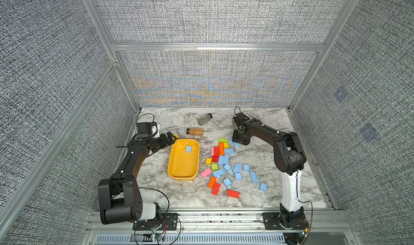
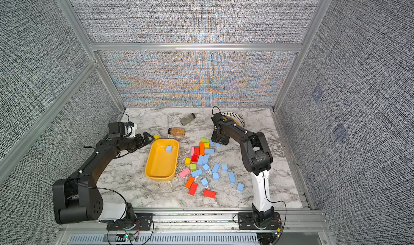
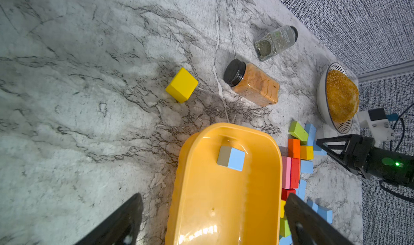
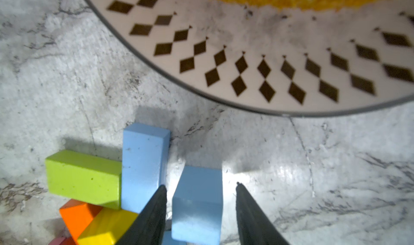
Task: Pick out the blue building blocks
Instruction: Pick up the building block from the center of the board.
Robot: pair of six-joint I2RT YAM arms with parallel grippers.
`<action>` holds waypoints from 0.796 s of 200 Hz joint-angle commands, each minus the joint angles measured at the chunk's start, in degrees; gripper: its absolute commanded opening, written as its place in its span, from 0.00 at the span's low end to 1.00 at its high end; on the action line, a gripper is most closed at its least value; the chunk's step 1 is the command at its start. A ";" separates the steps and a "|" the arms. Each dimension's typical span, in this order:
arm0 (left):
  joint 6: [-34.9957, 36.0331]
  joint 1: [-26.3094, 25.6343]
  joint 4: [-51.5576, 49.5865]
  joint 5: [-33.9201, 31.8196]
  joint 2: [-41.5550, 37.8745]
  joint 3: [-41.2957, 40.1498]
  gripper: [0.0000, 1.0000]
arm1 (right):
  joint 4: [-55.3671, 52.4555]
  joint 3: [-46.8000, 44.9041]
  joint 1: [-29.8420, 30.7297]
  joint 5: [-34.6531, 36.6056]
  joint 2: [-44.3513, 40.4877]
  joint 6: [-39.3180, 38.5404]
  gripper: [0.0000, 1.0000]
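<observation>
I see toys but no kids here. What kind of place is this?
Probably a robot lab's test booth. A left arm and a right arm are mounted on a metal rail, grey walls in metal frames box in the table, and blue blocks lie near a yellow tray.

The whole marble surface is taken in from high above its front edge, facing the back wall, in both top views. From the left wrist it is seen low across the yellow tray. The patterned plate, shared by all views, is framed closest past the right pincer.
</observation>
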 commanded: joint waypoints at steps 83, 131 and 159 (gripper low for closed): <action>-0.33 -0.03 0.69 0.41 0.64 0.82 1.00 | -0.97 3.73 1.92 0.29 -1.59 -0.49 0.22; -1.64 0.64 0.21 -2.26 1.26 1.42 1.00 | 3.18 10.12 12.08 -1.24 -2.29 -2.81 0.21; -2.51 2.27 -0.52 -4.36 1.08 1.29 1.00 | 5.58 15.33 19.91 -2.16 -0.49 -3.73 0.22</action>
